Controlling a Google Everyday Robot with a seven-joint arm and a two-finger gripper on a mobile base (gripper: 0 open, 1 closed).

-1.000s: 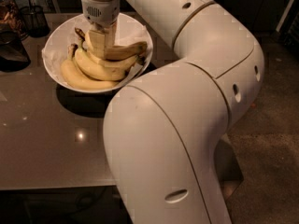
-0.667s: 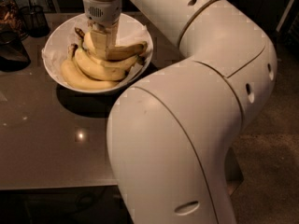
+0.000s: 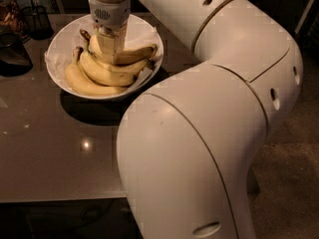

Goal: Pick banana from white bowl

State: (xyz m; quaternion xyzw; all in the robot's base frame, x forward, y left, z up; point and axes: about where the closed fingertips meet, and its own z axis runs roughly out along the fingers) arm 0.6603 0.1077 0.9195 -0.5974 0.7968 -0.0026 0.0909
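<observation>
The white bowl (image 3: 59, 40), wide, shallow and lined with crumpled white paper, stands at the back left of the table. Several yellow bananas (image 3: 97, 74) lie in it as a bunch, one of them (image 3: 137, 54) pointing right. My gripper (image 3: 110, 53) comes straight down from the wrist (image 3: 108, 9) into the middle of the bowl, with its tips in among the upper bananas. The gripper hides part of the bunch.
The bowl sits on a glossy grey-brown table (image 3: 60, 158). A dark wire-mesh cup (image 3: 36, 19) stands at the back left, with a dark object (image 3: 12, 54) in front of it. My large white arm (image 3: 209, 123) fills the right and front of the view.
The arm's elbow has shifted slightly to the right. The gripper stays down in the bowl on the bananas, and the bananas have not visibly moved.
</observation>
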